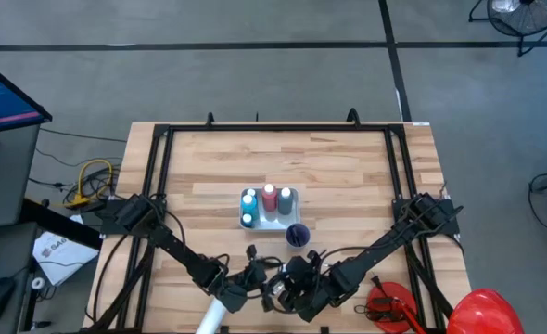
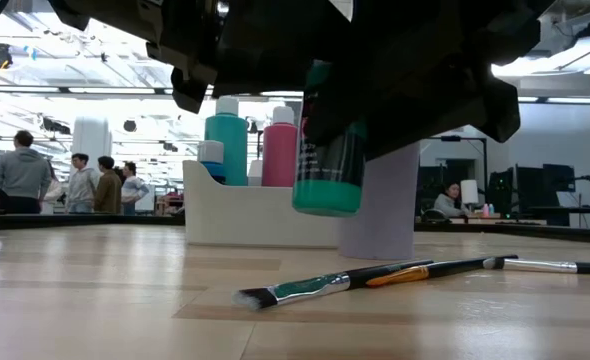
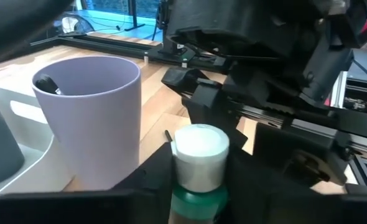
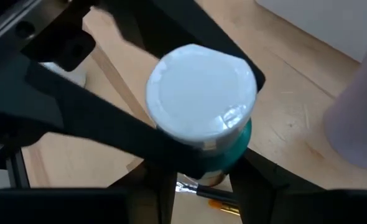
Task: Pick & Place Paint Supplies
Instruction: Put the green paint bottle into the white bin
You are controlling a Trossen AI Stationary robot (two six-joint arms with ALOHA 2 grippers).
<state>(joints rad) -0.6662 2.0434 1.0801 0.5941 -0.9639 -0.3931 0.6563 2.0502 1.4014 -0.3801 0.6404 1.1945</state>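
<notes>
two grippers meet over the near tabletop [image 1: 348, 162]: left gripper [image 3: 199, 168] and right gripper [image 4: 199, 163], both with jaws clenched on one teal paint bottle [image 2: 328, 150] with a white cap, held clear of the wood. already stowed in the white caddy [image 2: 260, 215]: a teal bottle [image 2: 226, 140] and a pink bottle [image 2: 280, 145]. beside it, a lavender cup [image 3: 90, 118]. left to place: the held bottle and brushes [image 2: 375, 277] lying on the tabletop.

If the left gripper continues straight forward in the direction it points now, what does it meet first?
The left gripper already has the teal bottle between its fingers. Straight beyond it, the first obstacle looks like the right arm's dark gripper body; the lilac cup stands to one side. Depth is uncertain.
</notes>
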